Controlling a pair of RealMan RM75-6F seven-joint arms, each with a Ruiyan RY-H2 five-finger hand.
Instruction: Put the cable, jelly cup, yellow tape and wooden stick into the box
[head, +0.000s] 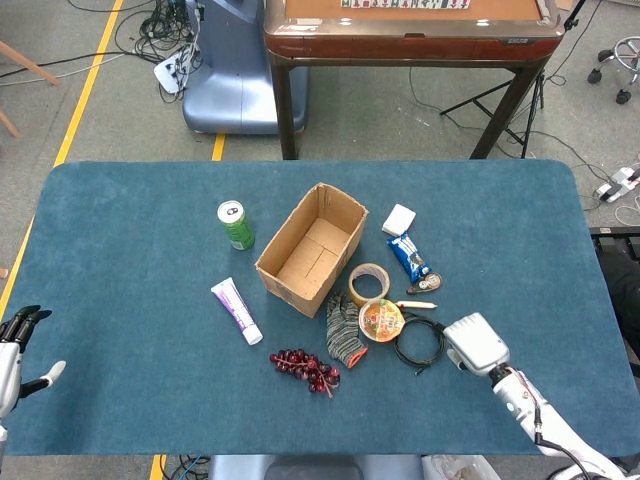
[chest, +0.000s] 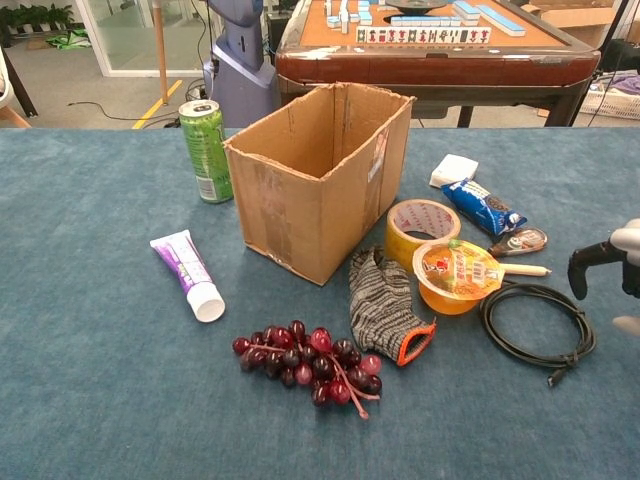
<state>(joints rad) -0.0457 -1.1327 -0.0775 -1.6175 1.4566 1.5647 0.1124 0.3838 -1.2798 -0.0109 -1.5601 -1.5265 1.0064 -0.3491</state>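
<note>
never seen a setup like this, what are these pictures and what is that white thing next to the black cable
Both pictures come from cameras on a two-armed robot at a blue table: one looks down from its head, one looks forward from its chest. The white thing is its right hand, beside the coiled cable, holding nothing. Its left hand waits at the table's edge, fingers apart. On the table: an empty cardboard box, yellow tape, a jelly cup, a wooden stick, plus a can, tube, grapes, glove and snacks.
</note>
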